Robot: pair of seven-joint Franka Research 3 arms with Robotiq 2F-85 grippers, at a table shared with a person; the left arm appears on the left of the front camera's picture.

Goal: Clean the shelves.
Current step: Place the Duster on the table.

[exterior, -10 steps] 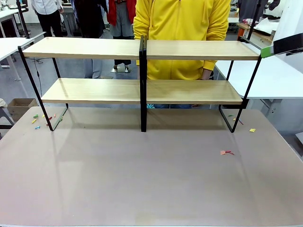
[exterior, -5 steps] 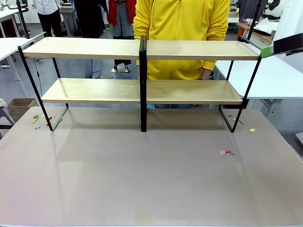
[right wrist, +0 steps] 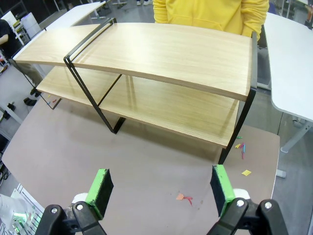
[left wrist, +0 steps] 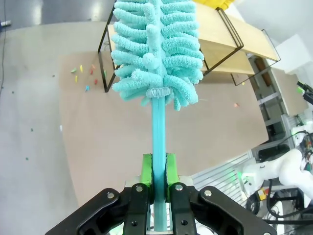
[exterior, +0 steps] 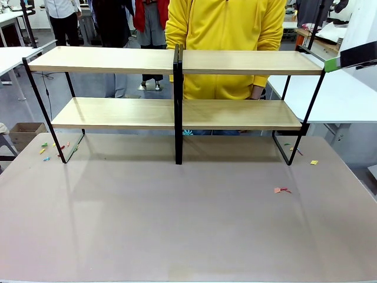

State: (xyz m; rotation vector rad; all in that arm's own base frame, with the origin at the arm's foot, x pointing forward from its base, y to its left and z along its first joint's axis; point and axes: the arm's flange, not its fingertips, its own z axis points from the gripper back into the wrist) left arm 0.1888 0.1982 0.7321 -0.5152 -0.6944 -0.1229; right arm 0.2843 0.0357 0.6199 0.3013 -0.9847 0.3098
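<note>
While clamped on the teal duster (left wrist: 155,49), left tool (left wrist: 157,182) seemingly well short of shelves (left wrist: 230,41); right tool (right wrist: 161,188) agape.

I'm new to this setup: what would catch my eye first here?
The fluffy turquoise duster, its handle clamped in the left tool. Then the shelves, two bare light-wood tiers spanning the table's far side, with a person in a yellow hoodie behind. The right tool hangs open in front.

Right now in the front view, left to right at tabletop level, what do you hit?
Coloured scraps by the rack's left foot → shelves' left leg → black central upright → pink-red scrap → yellow scrap.
</note>
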